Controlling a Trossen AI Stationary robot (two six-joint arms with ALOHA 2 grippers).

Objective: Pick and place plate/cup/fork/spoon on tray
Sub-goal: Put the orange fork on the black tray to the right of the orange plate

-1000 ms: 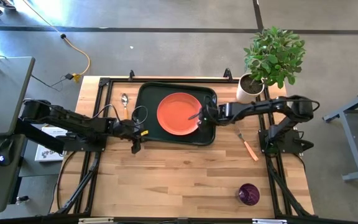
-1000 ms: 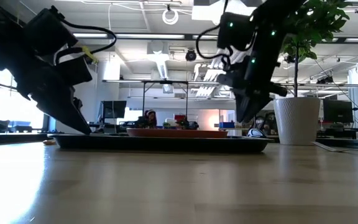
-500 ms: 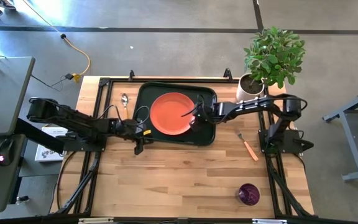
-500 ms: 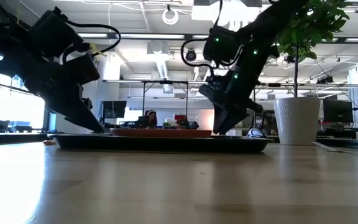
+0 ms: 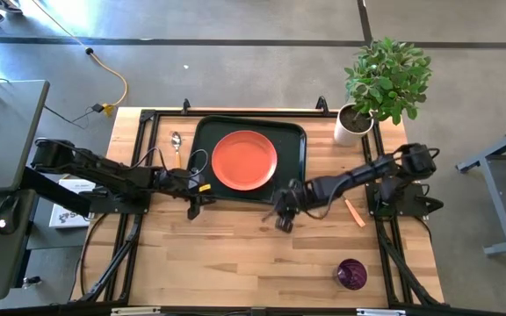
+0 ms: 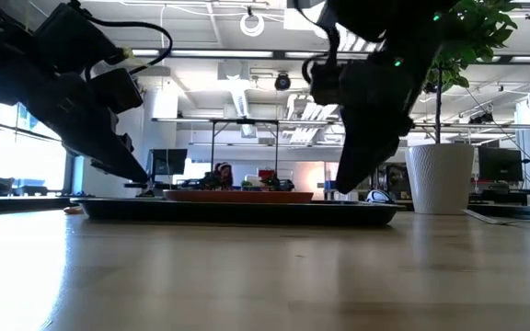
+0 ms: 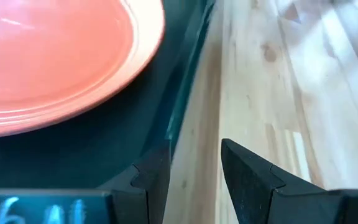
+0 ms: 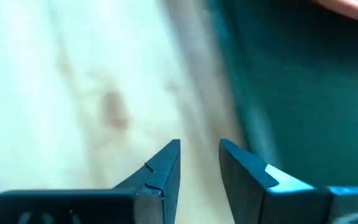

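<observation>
Where it lies in the green tray, the plate looks round, flat, orange-red.

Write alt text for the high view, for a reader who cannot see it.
Seen from above, an orange-red plate lies inside a dark green tray on a wooden table. The left gripper sits at the tray's near-left corner and the right gripper just off its near-right corner. The spoon, fork and purple cup remain on the table.
</observation>
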